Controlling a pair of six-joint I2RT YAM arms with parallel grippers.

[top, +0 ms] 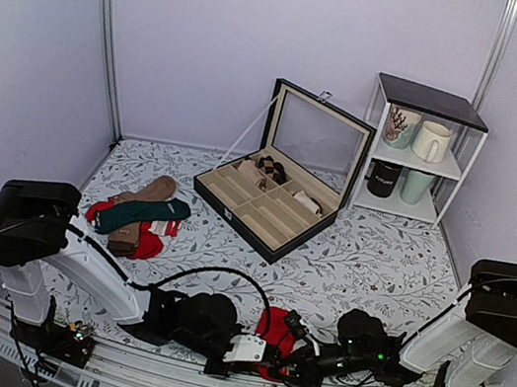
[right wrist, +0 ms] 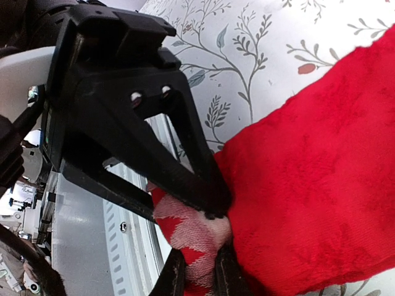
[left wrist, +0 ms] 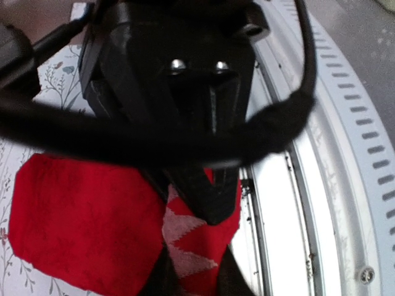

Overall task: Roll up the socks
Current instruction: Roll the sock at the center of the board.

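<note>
The socks (top: 273,328) are fuzzy bright red knit with a beige zigzag cuff (right wrist: 194,237). They are lying mostly flat, gathered only at the pinched cuff, at the near edge of the worktop (top: 376,264), whose cloth is printed with leafy sprigs. Their long axis runs away from the perforated metal rail (left wrist: 364,154), and the cuff end points toward that rail. How many layers lie there cannot be told. The left fingers (right wrist: 197,172), black and tapered, pinch the cuff, and the right fingers (left wrist: 207,191) pinch the same cuff. Well apart at far left lies one heap of other socks (top: 139,218) in brown, dark green and stripes. Behind stand one open box (top: 272,201) and one white rack (top: 458,169) holding four mugs (top: 432,141).
</note>
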